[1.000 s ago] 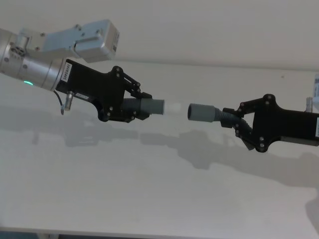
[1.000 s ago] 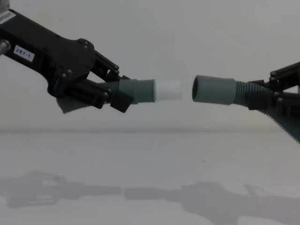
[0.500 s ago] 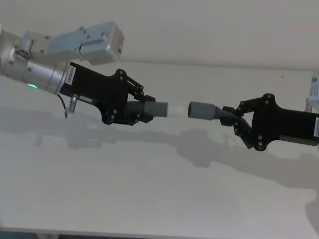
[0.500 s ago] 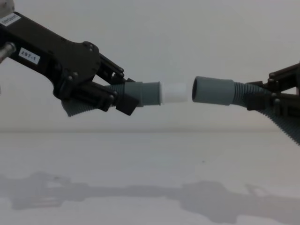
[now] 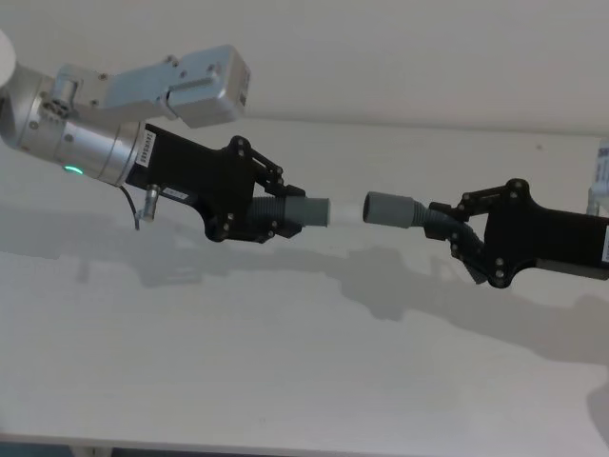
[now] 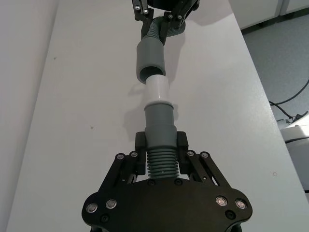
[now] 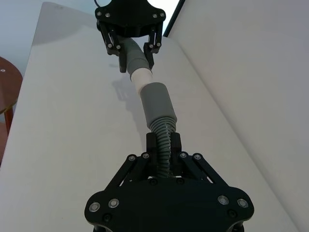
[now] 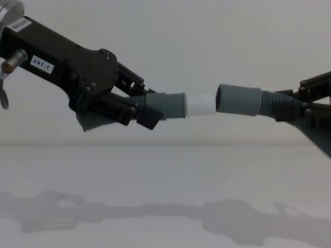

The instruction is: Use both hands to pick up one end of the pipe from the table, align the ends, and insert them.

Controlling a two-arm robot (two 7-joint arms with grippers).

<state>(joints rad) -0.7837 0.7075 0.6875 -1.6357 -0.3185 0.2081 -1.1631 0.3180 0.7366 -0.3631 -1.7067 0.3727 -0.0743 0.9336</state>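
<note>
Corrugations (image 6: 161, 162) are clamped by the left end effector (image 5: 269, 215) and right end effector (image 5: 455, 231); white tip (image 8: 201, 105) seemingly touches the socket (image 8: 238, 99). Hose likely light, bendy.

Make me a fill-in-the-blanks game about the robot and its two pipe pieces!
1. The left gripper holds the pipe piece with the ____ tip.
2. The right gripper holds the piece with the open grey ____.
3. Both pieces hang ____ the table.

Missing words: white; socket; above
</note>
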